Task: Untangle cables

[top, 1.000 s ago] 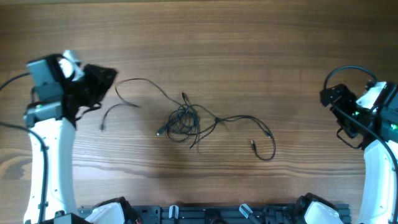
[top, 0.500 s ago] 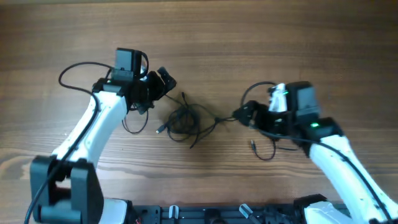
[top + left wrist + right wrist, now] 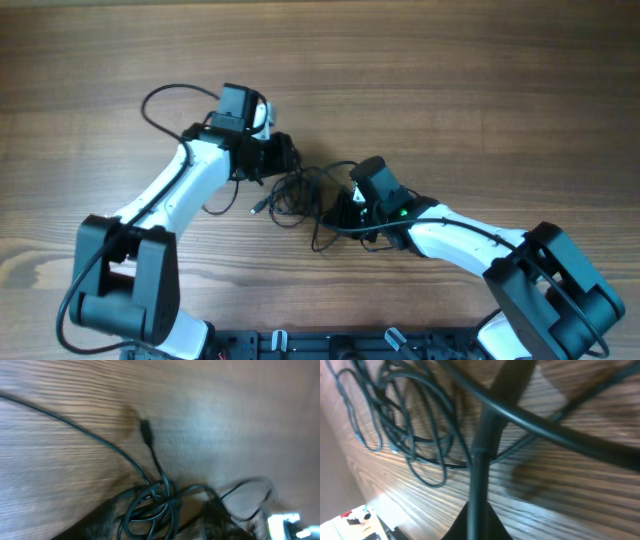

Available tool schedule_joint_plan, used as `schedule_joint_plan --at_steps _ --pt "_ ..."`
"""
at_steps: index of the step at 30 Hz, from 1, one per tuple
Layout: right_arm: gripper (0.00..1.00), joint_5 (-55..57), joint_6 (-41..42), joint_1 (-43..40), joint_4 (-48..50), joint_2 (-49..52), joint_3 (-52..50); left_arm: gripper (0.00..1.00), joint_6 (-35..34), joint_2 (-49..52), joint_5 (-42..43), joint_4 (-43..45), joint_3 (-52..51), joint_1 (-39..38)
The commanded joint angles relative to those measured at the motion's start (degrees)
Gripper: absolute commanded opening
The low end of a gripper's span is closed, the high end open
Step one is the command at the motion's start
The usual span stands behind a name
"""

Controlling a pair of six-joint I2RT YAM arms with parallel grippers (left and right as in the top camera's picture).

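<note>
Overhead, cables: here's the bundle, cables [image 3: 298,190] in a loose knot at mid-frame on the table [image 3: 480,80], with both arms closing in on it.
Overhead, left claw: the left claw [image 3: 283,158] sits right at the knot's upper-left edge; from up here I can't tell how wide it stands.
Overhead, right claw: the right claw [image 3: 340,208] is down at the knot's lower-right side, a thin loop curling round beneath it.
Left wrist, cables: loops pile up at bottom centre and one plug [image 3: 145,430] lies free above them, left of centre.
Left wrist, claw: two dark blurred fingers [image 3: 102,520] stand apart with the loops between them. They straddle the loops, and nothing looks pinched.
Right wrist, claw: the jaws are pressed together into one dark narrow stem. A strand crosses right at the tip, and I can't tell whether it's nipped.
Right wrist, cables: coils fill the upper left of the frame.
Handling: I'd call it featherlight, limp and a bit slick, so it will drag and snag rather than lift clean, and the plugs may catch in loops.
Where to grip: I'd take a free strand near a plug, just outside the knot, not the knot itself.
Change since a second ago: both arms were parked at the frame's sides, and now they crowd the centre. The long tail that ran out to the right is drawn in toward the right claw. That claw was wide and is now closed.
</note>
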Motion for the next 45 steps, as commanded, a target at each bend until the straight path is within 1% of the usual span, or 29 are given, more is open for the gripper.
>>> schedule_joint_plan --at_steps 1,3,6,9,14,15,18,20,21,23,24,26,28,29,30,31,32,33,34,35,36,37,38,39,40,41,43,44,45 --pt "0.07 0.13 -1.42 -0.04 0.11 0.24 0.07 0.36 11.63 2.36 -4.07 -0.85 -0.2 -2.03" --pt "0.08 0.13 -2.19 -0.04 0.07 0.24 0.07 0.3 15.41 2.4 -10.05 -3.34 -0.2 -2.1" --pt "0.11 0.2 -2.12 -0.04 0.2 0.24 0.07 0.33 20.85 2.43 -11.58 -5.09 -0.2 -1.9" --pt "0.12 0.42 -2.08 -0.04 0.24 0.24 0.07 0.38 20.79 2.49 -11.52 -4.9 -0.24 -1.92" --pt "0.12 0.35 -2.05 -0.04 0.22 0.26 0.07 0.38 20.79 4.0 -11.56 -2.78 -0.24 -3.76" --pt "0.12 0.35 -2.08 -0.04 0.22 0.24 0.07 0.36 20.79 4.7 -11.58 -1.9 -0.24 -4.5" --pt "0.11 -0.17 -2.19 -0.04 0.07 0.26 0.07 0.23 20.13 6.62 -11.82 -0.11 -0.24 -5.27" --pt "0.08 -1.66 -5.29 -0.17 -0.04 0.2 0.09 0.09 20.13 7.28 -14.05 0.07 -0.24 -5.27" --pt "0.06 -3.17 -7.3 -0.66 -0.07 0.04 0.13 0.04 20.13 7.28 -15.39 0.09 -0.24 -5.27" --pt "0.07 -6.14 -12.66 -2.69 -1.27 -1.22 0.13 0.04 20.09 7.28 -16.7 0.04 -0.24 -5.22" --pt "0.09 -6.01 -15.63 -4.61 -4.07 -2.89 0.13 0.04 19.47 7.19 -16.7 0.0 -0.22 -5.22" --pt "0.18 -4.94 -22.45 -8.9 -11.17 -7.08 0.28 0.04 17.0 5.75 -16.7 -0.39 0.24 -5.2" --pt "0.19 1.55 -26.47 -13.81 -21.66 -13.09 0.81 0.04 16.28 2.71 -16.68 -1.7 1.03 -5.22" --pt "0.19 6.05 -26.84 -16.28 -27.43 -16.5 1.44 0.04 15.78 1.05 -16.65 -2.01 1.09 -5.22" --pt "0.25 9.09 -27.3 -18.43 -31.39 -19.54 1.92 0.04 15.8 -1.33 -16.61 -2.43 1.09 -5.22" --pt "0.34 10.43 -27.58 -20.35 -33.92 -22.73 2.23 0.04 15.78 -2.91 -16.61 -2.62 1.09 -5.22" --pt "0.47 8.87 -27.43 -22.05 -34.51 -26.93 2.21 0.04 15.78 -5.27 -15.76 -2.97 1.09 -5.22" --pt "0.56 6.19 -27.41 -22.36 -33.44 -29.42 2.21 0.04 15.78 -6.45 -15.08 -2.97 1.09 -5.22" --pt "0.79 3.28 -26.32 -22.29 -31.47 -31.5 2.21 0.04 15.78 -7.61 -13.99 -2.95 1.09 -5.22" --pt "0.93 0.33 -22.25 -22.1 -28.5 -33.05 2.16 0.04 15.76 -8.39 -12.81 -2.95 1.09 -5.22" --pt "1.0 -1.03 -18.45 -21.88 -25.68 -33.64 1.99 0.04 15.52 -8.98 -11.8 -2.97 1.09 -5.22" --pt "0.99 -1.27 -13.46 -21.49 -23.47 -33.62 1.92 0.04 15.1 -9.35 -10.88 -2.95 1.09 -5.22" --pt "0.88 -1.99 -2.8 -20.57 -20.94 -32.44 1.92 0.04 14.14 -9.64 -10.01 -2.95 1.09 -5.22" --pt "0.86 -2.8 3.39 -19.82 -19.91 -31.39 1.92 0.04 14.03 -9.68 -9.42 -2.97 1.09 -5.22" --pt "0.9 -3.39 15.3 -17.4 -17.79 -28.76 1.92 0.04 14.03 -9.73 -7.76 -2.99 1.09 -5.22" --pt "0.98 -3.37 21.77 -15.56 -15.52 -26.75 1.92 0.04 14.03 -9.73 -6.75 -2.97 1.09 -5.22" --pt "1.0 -3.37 30.03 -12.72 -10.19 -22.73 1.92 0.04 14.03 -9.75 -5.75 -2.99 1.09 -5.22" --pt "1.0 -3.37 33.75 -10.93 -5.4 -19.28 1.92 0.04 13.81 -9.75 -5.35 -2.95 1.09 -5.22" --pt "1.0 -3.39 34.58 -9.88 -2.75 -17.33 1.92 0.04 13.62 -9.79 -5.03 -2.93 1.09 -5.22"
